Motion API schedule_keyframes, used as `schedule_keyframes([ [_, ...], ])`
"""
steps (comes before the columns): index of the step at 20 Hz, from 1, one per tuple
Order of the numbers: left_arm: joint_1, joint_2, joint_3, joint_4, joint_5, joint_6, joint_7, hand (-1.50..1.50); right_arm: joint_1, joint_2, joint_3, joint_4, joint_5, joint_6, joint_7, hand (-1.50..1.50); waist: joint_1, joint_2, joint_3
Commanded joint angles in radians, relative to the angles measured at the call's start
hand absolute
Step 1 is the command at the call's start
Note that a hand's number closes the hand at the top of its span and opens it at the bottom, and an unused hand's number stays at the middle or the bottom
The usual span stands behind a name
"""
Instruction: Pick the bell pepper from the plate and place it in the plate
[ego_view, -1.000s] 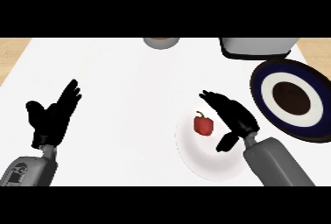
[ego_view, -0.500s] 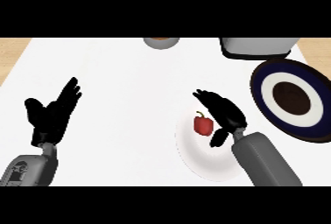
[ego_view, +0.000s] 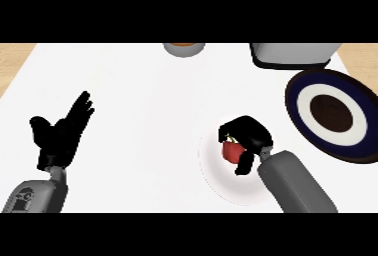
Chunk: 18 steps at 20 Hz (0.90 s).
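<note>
A red bell pepper (ego_view: 232, 151) with a green stem lies on a white plate (ego_view: 221, 182) at the lower middle right of the counter. My right hand (ego_view: 249, 133) arches over the pepper, fingers curled down round its top and thumb at its right side, hiding much of it. A dark blue plate (ego_view: 295, 107) with a white ring and a dark brown middle lies at the right edge. My left hand (ego_view: 63, 134) rests open at the left, fingers up, away from both plates.
A grey pot or container (ego_view: 291, 54) stands at the back right, just behind the blue plate. A small round bowl (ego_view: 183, 48) sits at the back middle. Wooden floor shows past the counter's left edge.
My right hand has moved left over the pepper and its fingers have curled down round it. The left hand has not moved.
</note>
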<state>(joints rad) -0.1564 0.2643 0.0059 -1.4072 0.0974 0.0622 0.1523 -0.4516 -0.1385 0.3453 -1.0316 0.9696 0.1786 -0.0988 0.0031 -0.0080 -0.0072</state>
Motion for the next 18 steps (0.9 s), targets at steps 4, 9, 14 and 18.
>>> schedule_keyframes([
  [4,-0.062,-0.018,0.033,0.082,-0.009,-0.019,-0.006,0.0,0.079,0.043,-0.005,-0.051,0.016,-0.045,-0.041,1.5,-0.007,0.008,0.007],
  [9,0.007,0.013,0.048,0.011,0.0,-0.021,-0.009,0.0,0.221,-0.116,0.038,-0.271,-0.144,0.208,-0.317,1.5,-0.034,-0.007,0.006],
  [14,0.005,0.015,0.071,0.047,0.001,-0.012,-0.018,0.0,0.377,-0.34,-0.038,-0.592,-0.266,0.292,-0.486,1.5,-0.064,-0.006,0.005],
  [18,0.056,-0.004,0.057,-0.001,0.003,-0.007,-0.01,0.0,0.445,-0.373,-0.266,-0.744,-0.426,0.251,-0.496,1.5,-0.059,-0.008,0.006],
])
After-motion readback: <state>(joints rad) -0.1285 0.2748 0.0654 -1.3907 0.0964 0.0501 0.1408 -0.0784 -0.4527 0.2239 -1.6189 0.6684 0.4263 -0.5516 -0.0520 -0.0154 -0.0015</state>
